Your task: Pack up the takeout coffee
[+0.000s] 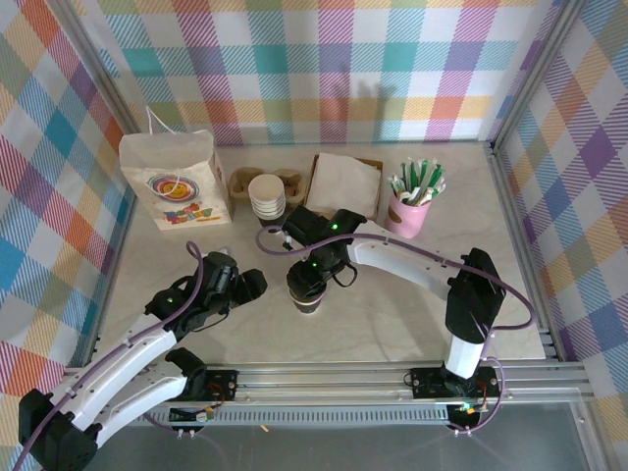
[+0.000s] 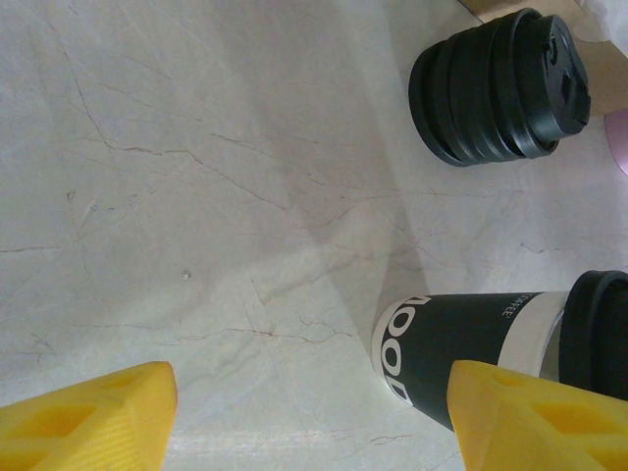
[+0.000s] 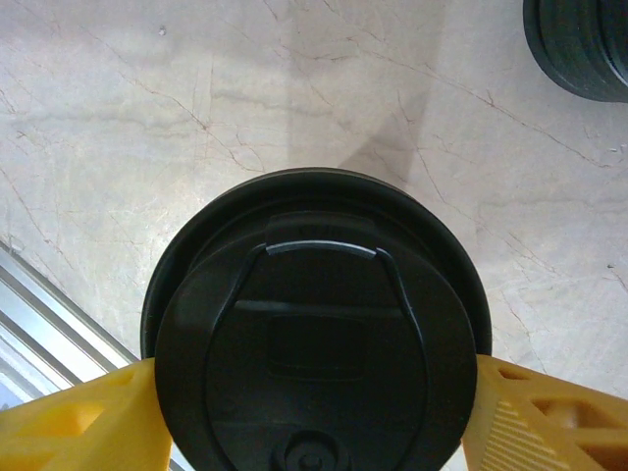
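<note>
**A:** Where's the takeout coffee (image 1: 307, 294)?

**B:** Upright on the table (image 1: 392, 324), mid-front, black lid not yet seated. The right gripper (image 1: 316, 273) hangs over it, with a yellow finger (image 3: 83, 422) on each side of the lid.

**A:** Clamped?

**B:** I cannot tell. The lid hides where the pads meet the cup, so it may be a grasp or just a straddle.

**A:** And the left gripper (image 2: 312, 417)?

**B:** Released, with nothing between its fingers and the cup just beside one of them.

**A:** So which step is this?

**B:** Lidding is still under way, I'd say, and packing not yet begun. The white paper bag (image 1: 177, 182) stands well apart, far left. Next comes seating the lid, then a firm hold on the cup, keeping it level on the way to the bag's mouth.
</note>
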You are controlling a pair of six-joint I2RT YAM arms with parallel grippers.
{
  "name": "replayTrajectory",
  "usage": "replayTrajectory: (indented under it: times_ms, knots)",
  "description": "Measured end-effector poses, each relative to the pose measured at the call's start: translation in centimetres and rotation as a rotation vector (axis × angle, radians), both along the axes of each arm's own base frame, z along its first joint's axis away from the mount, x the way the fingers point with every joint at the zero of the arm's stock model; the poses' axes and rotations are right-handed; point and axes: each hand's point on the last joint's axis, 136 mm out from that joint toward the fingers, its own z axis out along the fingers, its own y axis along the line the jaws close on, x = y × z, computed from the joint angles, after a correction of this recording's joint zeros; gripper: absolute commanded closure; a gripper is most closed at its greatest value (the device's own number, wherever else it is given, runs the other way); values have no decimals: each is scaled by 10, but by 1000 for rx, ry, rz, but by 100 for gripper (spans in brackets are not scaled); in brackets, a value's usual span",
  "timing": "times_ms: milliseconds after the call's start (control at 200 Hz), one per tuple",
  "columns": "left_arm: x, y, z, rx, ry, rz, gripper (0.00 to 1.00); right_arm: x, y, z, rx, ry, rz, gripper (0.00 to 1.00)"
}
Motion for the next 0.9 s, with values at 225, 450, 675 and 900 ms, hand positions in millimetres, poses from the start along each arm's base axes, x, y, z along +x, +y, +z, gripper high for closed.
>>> replayTrajectory:
  times_ms: [225,450,675,900]
  knots:
    - [0,1,4,-8,-17,3,27,-1,1,-1,0,4,3,27]
    - [0,1,3,-3,-13,5,27,-3,2,-2,0,8,10,25]
    - [1,1,-2,8,4,5,27,-5,1,-3,-2,14,12,23]
    - [1,1,-5,15,14,5,27,-6,2,-3,1,18,16,21]
